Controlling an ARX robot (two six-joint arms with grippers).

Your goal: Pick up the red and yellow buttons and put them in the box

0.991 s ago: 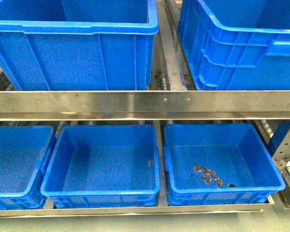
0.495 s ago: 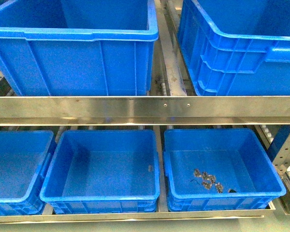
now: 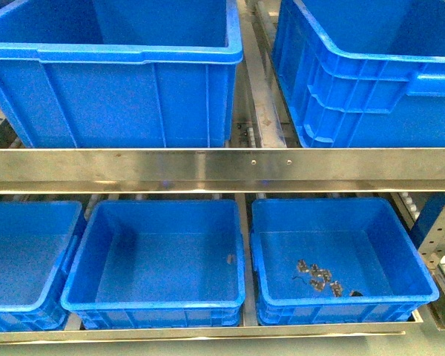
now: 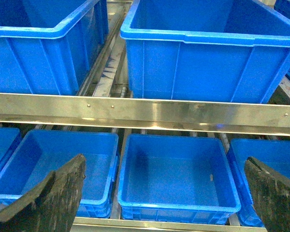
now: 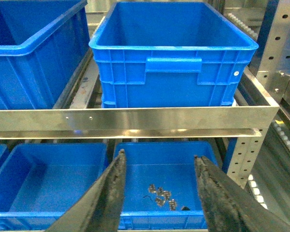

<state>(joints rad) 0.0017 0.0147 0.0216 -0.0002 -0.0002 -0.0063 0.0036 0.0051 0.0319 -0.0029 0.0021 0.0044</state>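
Observation:
No red or yellow buttons show in any view. Blue bins fill a steel rack. The lower right bin (image 3: 343, 256) holds several small grey metal pieces (image 3: 320, 274); they also show in the right wrist view (image 5: 161, 195). The lower middle bin (image 3: 157, 256) looks empty, also in the left wrist view (image 4: 178, 175). My left gripper (image 4: 164, 191) is open and empty, fingers wide apart, in front of the lower shelf. My right gripper (image 5: 159, 162) is open and empty, facing the bin with the metal pieces. Neither arm shows in the front view.
Two large blue bins (image 3: 119, 70) (image 3: 371, 67) stand on the upper shelf behind a steel rail (image 3: 222, 165). A third lower bin (image 3: 22, 256) sits at the left. A perforated steel post (image 3: 441, 237) stands at the right.
The front view has shifted slightly upward on the rack over the last second, then held still. Bins and metal pieces have not moved.

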